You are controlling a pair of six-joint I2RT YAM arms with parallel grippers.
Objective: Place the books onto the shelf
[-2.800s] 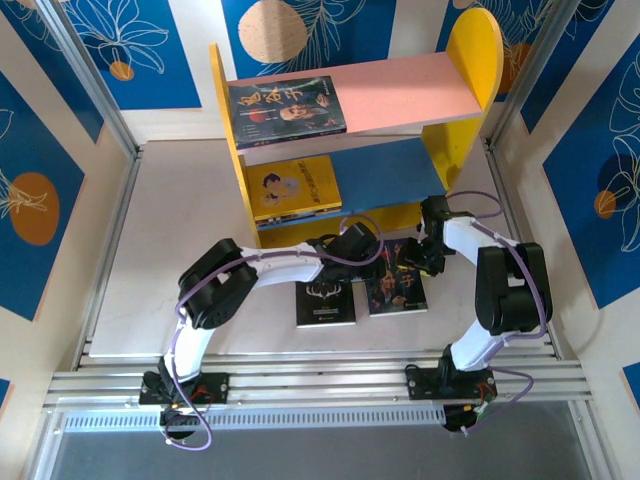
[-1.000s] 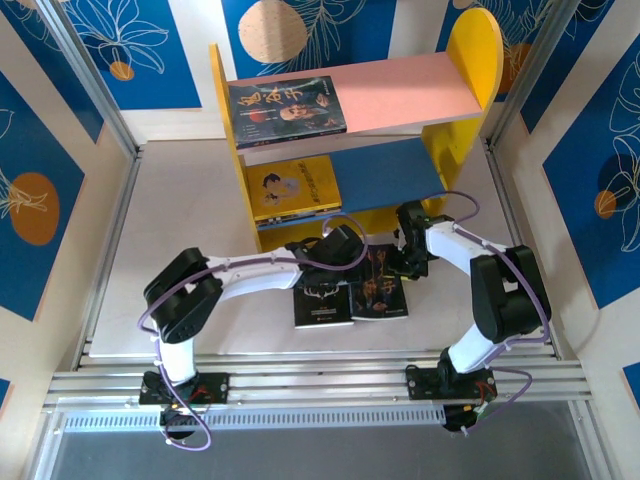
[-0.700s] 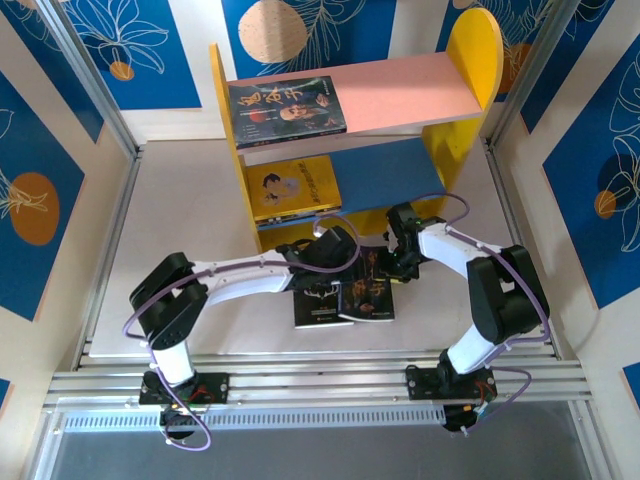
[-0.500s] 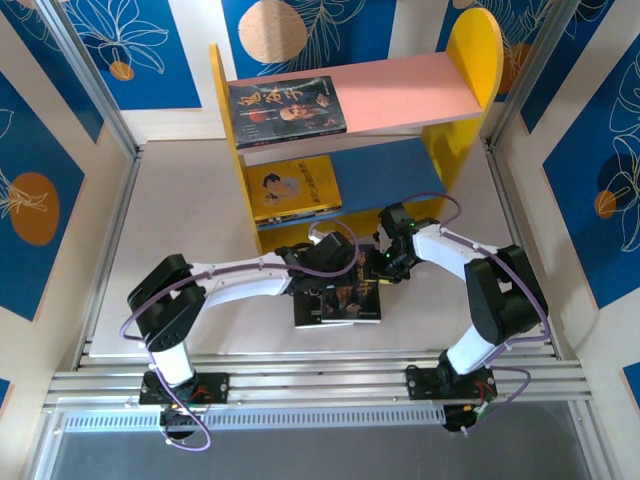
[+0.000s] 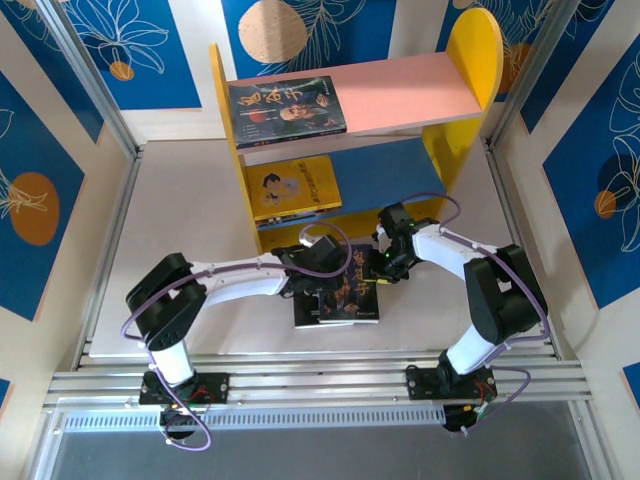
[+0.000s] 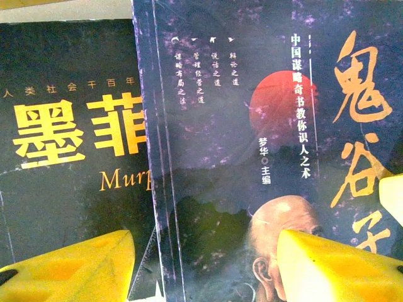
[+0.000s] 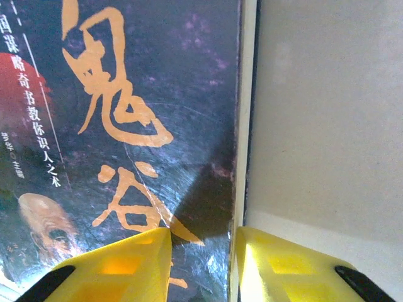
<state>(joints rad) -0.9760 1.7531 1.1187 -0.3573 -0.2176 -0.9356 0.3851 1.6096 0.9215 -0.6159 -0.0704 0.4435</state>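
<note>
Slid leftward, portrait book [image 5: 358, 296] overlaps black book [image 5: 307, 315]; two others on shelf [image 5: 410, 92].

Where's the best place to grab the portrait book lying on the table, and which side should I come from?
Probably its right long edge, coming from the right. The portrait book lies flat and thin, its left part overlapping the black book. Its right edge lies bare on the table, where the right gripper stands with its jaws astride it.
</note>
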